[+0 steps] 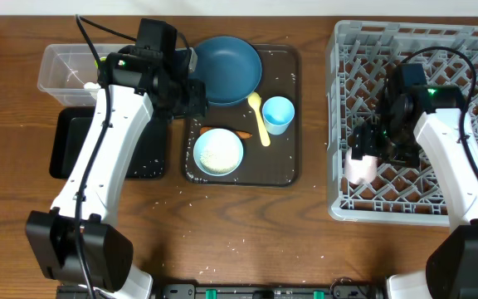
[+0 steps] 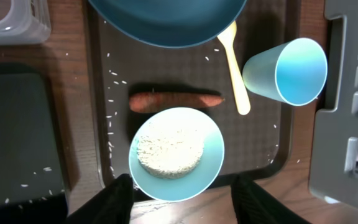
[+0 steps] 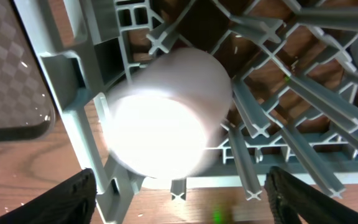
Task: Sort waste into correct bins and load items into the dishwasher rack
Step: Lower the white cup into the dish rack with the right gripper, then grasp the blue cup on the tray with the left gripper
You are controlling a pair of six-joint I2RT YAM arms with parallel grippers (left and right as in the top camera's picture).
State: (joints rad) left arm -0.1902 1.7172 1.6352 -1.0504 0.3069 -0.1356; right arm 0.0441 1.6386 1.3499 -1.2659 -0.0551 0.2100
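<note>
1. Wooden worktop (image 1: 247,218) flecked with stray rice. The grey rack (image 1: 363,37) fills the right side and a brown tray (image 1: 285,166) sits mid-table. A clear tub (image 1: 60,62) and a black tray (image 1: 69,149) lie to the left.
2. The right hand (image 3: 182,177) hangs over the rack's left edge with its fingers spread wide. The pink cup (image 3: 166,118) sits among the pegs between them. Neither finger seems to touch it, though glare hides the detail.
3. The left hand (image 2: 182,183) is also spread, hovering beyond the far rim of the bowl (image 2: 176,152). The bowl holds a mound of rice, and the carrot (image 2: 173,101) lies just behind it.
4. The cup looks settled, so the right hand would do best to lift straight up, clear of cup and pegs.
5. For the bowl, pinch the rim firmly and carry it level. Any tilt before the bin would scatter more rice.
</note>
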